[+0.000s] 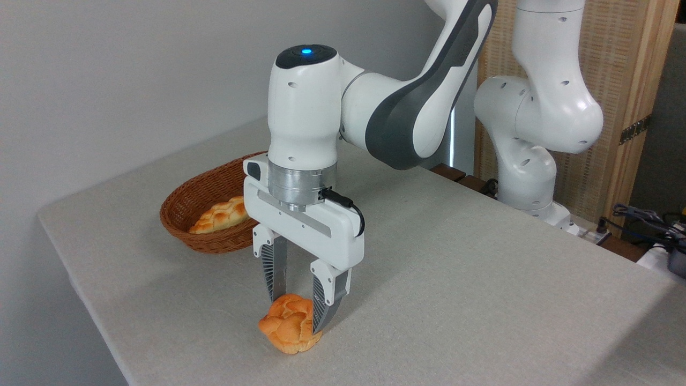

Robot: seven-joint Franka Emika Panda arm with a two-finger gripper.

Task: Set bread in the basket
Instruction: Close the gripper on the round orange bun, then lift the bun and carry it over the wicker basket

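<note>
Gripper [298, 305] open around bread [290, 324], bread low at table [482, 279]. Basket [206, 206] behind-left, well apart, holds braided loaf [221, 215].

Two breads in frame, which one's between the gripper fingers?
The round knotted bun on the table, between the gripper fingers. The long braided loaf lies in the basket.

The white arm [407, 102] reaches from its base, at the right of the table [482, 300], leftward over the table's near middle, with the wrist column vertical and a blue light lit on its cap. The gripper [300, 308] points straight down near the table's front edge, its ribbed fingers [274, 268] open around the bread [289, 326], one on each side.
</note>
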